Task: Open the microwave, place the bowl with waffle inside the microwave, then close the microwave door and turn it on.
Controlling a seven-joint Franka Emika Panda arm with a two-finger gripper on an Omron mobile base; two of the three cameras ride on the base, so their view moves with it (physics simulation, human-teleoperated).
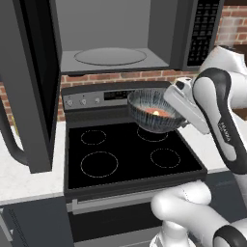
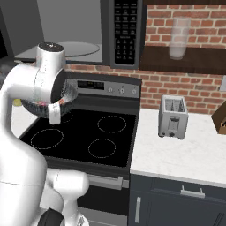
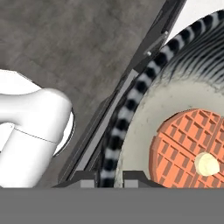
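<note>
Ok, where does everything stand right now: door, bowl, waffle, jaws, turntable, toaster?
microwave door: swung fully open to the left.
microwave: cavity open, nothing on the turntable.
bowl: lifted above the stove, held by its rim.
waffle: lying flat in the bowl.
gripper: jaws closed on the bowl's rim.
toaster: upright on the counter, slots empty.

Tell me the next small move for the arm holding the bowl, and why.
Probably lift the bowl higher and carry it toward the open microwave. The gripper is clamped on the bowl's rim, the waffle sits inside, and the bowl hangs above the stove's rear burners, below the cavity floor. The door is swung wide.
</note>
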